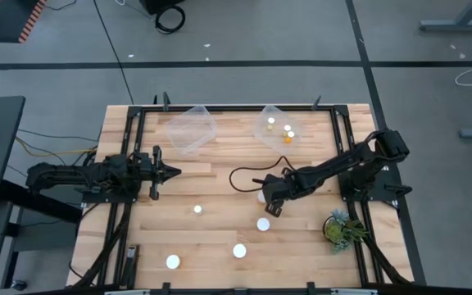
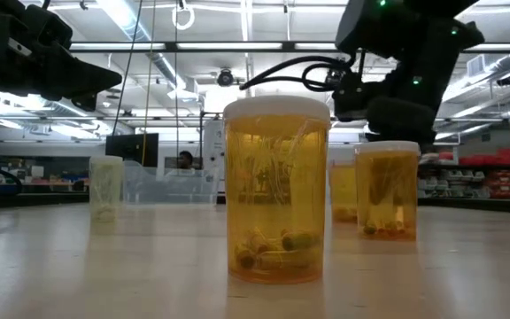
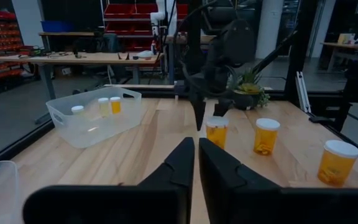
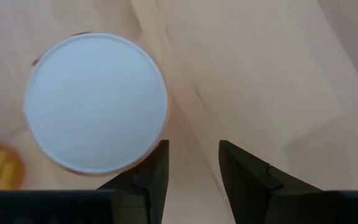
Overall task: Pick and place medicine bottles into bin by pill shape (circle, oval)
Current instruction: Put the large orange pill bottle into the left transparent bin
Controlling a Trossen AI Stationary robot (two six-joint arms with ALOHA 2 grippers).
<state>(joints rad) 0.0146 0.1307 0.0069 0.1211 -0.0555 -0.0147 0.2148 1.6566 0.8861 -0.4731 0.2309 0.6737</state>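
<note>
In the low view the nearest medicine bottle [image 2: 277, 190] filled the frame centre: an amber translucent cylinder with a flat round white cap, a few oval capsules lying at its bottom. Behind it to the right stood a second bottle [image 2: 387, 190] with a third [image 2: 343, 190] partly hidden between them, and a pale, washed-out one [image 2: 105, 188] at the left, its contents hard to make out.

From above, on the pale planked wooden desk [image 1: 220, 176], the loose bottles showed as white dots: one at lower left [image 1: 173, 262], one at lower centre [image 1: 239, 251], one just below the right tool [image 1: 263, 224], a small one left of centre [image 1: 197, 210], and one [image 1: 261, 197] touching the tool's left edge, half covered by it.

The right tool [image 1: 274, 205] hung at centre right, its dark jointed arm stretched in from the right edge, pointing straight down. In the right wrist view its two fingers [image 4: 149, 177] stood slightly parted over bare wood with nothing between them, the round white cap [image 4: 96, 102] just beside them.

The left tool [image 1: 170, 171] waited at mid-left, arm level; its wrist view showed the fingers [image 3: 173, 171] almost together, empty.

At the top edge sat two clear thin-walled plastic bins: the left bin [image 1: 192, 127], and the right bin [image 1: 279, 127] with small bottles [image 1: 288, 132] inside, too small to count surely.
</note>
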